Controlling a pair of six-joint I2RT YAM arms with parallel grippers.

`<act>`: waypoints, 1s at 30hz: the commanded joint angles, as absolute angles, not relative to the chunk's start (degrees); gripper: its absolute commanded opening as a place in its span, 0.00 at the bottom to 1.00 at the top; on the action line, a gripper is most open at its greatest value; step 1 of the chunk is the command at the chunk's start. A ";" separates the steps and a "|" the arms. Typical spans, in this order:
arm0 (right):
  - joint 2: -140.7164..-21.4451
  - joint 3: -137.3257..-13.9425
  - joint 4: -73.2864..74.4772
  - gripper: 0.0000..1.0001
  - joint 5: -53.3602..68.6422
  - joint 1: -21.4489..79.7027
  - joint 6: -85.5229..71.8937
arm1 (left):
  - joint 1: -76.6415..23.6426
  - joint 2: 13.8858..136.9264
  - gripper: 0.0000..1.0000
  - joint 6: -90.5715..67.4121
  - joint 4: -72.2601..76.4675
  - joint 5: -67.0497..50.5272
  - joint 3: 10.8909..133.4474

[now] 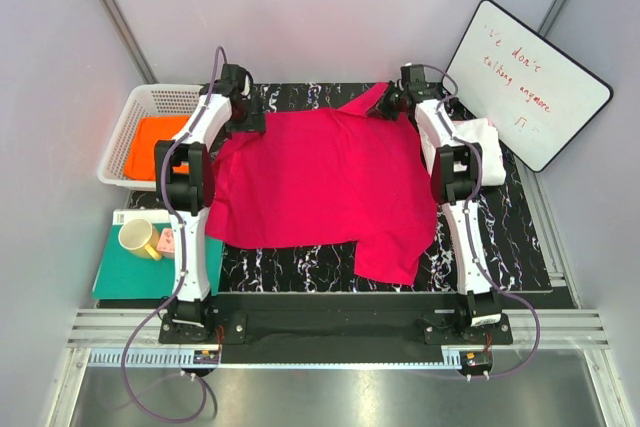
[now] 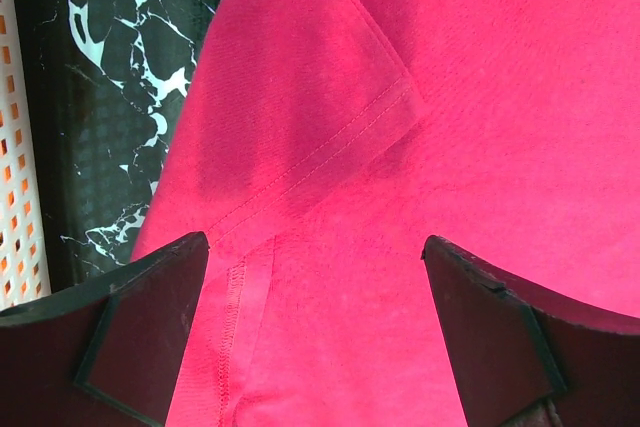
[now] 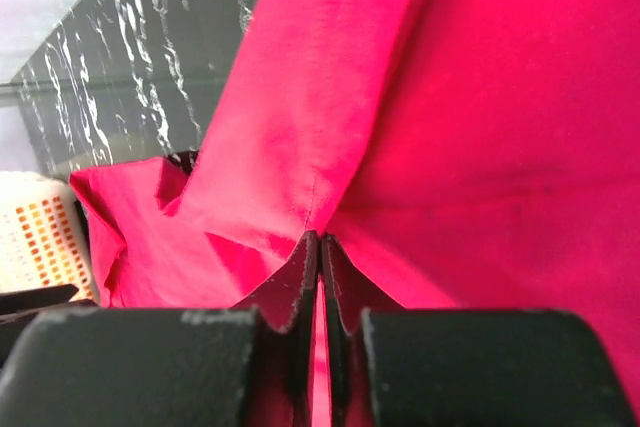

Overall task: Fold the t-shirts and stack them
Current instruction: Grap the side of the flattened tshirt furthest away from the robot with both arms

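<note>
The crimson-pink t-shirt (image 1: 320,182) lies spread on the black marbled mat (image 1: 300,265). At its far right corner my right gripper (image 1: 386,105) (image 3: 320,247) is shut on a fold of the cloth, which rises to a small peak there. My left gripper (image 1: 243,117) (image 2: 315,317) hovers open over the shirt's far left part. Its two fingers (image 2: 140,332) straddle a stitched sleeve seam (image 2: 330,147) with nothing pinched. A white t-shirt (image 1: 487,142) lies bunched on the mat's right side, beside the right arm. The orange t-shirt (image 1: 152,144) sits in the basket.
A white slotted basket (image 1: 135,107) stands at the far left, on the mat. A teal board (image 1: 115,272) at the near left carries a yellow cup (image 1: 138,238). A whiteboard (image 1: 527,82) with red writing leans at the far right. Grey walls enclose the table.
</note>
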State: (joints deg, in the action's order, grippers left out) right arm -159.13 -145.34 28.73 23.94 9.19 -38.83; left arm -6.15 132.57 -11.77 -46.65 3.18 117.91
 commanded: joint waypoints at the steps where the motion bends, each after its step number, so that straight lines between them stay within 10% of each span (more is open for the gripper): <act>1: -148.89 -144.41 28.47 0.09 17.77 9.84 -34.19 | -6.59 128.76 0.95 -10.64 -45.79 1.85 118.13; 24: -146.43 -144.93 30.85 0.09 20.74 9.76 -35.33 | -6.50 140.97 0.85 -10.55 -46.05 4.92 127.26; 27: -145.55 -144.49 31.46 0.09 21.00 9.76 -34.98 | -6.24 143.00 0.61 -10.98 -47.02 4.83 129.99; 28: -145.29 -144.14 31.64 0.09 21.27 9.76 -34.81 | -6.15 142.56 0.35 -11.42 -46.33 5.79 129.73; 30: -144.93 -143.79 32.08 0.09 21.62 9.84 -34.63 | -6.15 142.47 0.15 -11.51 -45.97 6.76 129.99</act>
State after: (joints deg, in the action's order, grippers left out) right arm -150.91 -144.35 30.76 20.56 9.26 -35.79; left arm -6.61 142.65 -10.52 -46.89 4.84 127.17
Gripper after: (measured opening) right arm 0.088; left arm 0.299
